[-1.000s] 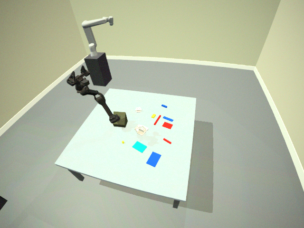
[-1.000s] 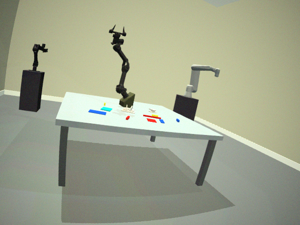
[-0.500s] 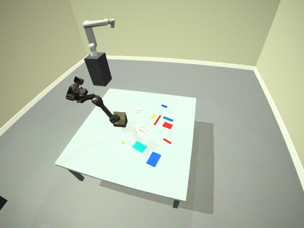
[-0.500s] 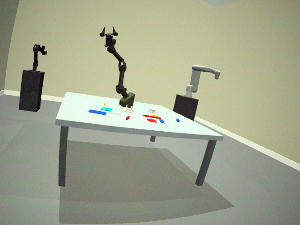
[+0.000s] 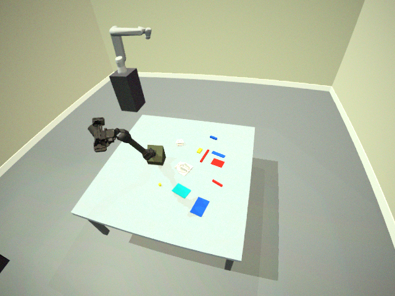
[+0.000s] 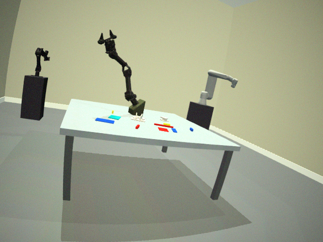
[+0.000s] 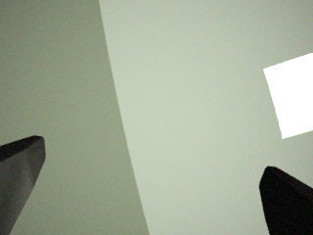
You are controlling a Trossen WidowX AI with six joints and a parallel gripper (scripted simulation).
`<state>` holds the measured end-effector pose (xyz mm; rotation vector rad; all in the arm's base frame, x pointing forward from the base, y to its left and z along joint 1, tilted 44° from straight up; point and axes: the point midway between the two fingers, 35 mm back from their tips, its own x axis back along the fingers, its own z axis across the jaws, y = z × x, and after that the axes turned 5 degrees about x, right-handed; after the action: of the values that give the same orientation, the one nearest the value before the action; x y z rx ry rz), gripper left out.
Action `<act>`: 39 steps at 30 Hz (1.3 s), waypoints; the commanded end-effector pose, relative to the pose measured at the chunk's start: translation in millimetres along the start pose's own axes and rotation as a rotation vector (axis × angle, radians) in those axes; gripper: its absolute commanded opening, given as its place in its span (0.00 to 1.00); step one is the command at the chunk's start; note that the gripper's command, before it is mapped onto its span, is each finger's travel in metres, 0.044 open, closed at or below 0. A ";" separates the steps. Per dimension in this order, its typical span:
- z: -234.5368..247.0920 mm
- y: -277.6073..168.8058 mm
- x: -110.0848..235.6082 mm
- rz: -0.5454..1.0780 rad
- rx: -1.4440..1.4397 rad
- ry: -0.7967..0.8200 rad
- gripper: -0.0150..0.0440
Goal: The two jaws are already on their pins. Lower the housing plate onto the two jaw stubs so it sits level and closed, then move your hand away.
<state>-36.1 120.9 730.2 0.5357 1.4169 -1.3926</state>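
A white assembly [image 5: 181,168] [image 6: 137,119] lies on the table in front of the arm's base, with small pale parts standing up from it in the exterior view. A smaller white piece [image 5: 180,144] [image 6: 164,119] lies apart from it, further back in the top view. Which of them is the housing plate, and how the jaws sit on their pins, is too small to tell. My gripper [image 5: 99,134] [image 6: 106,32] [image 7: 155,164] is open and empty, raised high above the table and far from both white pieces. Its fingers point upward.
The arm's olive base block [image 5: 156,155] [image 6: 137,108] stands beside the white assembly. A cyan plate [image 5: 181,190], a blue plate [image 5: 200,206], a red plate [image 5: 218,163], red bars, blue bars and small yellow pieces lie around. The wrist view shows a bright white panel [image 7: 293,98].
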 end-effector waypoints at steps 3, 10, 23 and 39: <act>50.2 22.2 -4.9 -0.029 -0.175 0.086 1.00; 96.5 53.0 -8.8 -0.065 -0.353 0.171 1.00; 166.8 131.2 -12.4 -0.143 -0.668 0.330 1.00; 211.5 252.3 -7.9 -0.264 -1.028 0.534 1.00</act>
<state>229.5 -11.3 682.3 0.0656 2.3559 -0.6135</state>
